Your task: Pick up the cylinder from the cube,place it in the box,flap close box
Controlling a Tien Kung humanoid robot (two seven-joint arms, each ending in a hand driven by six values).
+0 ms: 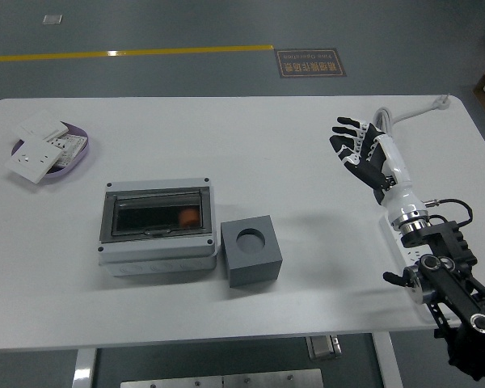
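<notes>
The grey box [156, 229] sits left of centre with its dark transparent flap shut. An orange cylinder [189, 217] shows through the flap inside it. The grey cube [251, 251] stands just right of the box, and its round top hole is empty. My right hand [354, 145] is raised over the right side of the table, well right of the cube, with its fingers spread and holding nothing. The left arm is out of view.
A purple dish [82, 153] with white switch plates [37, 158] sits at the far left. A white power strip [396, 242] and a grey cable [404, 115] lie along the right edge under my right arm.
</notes>
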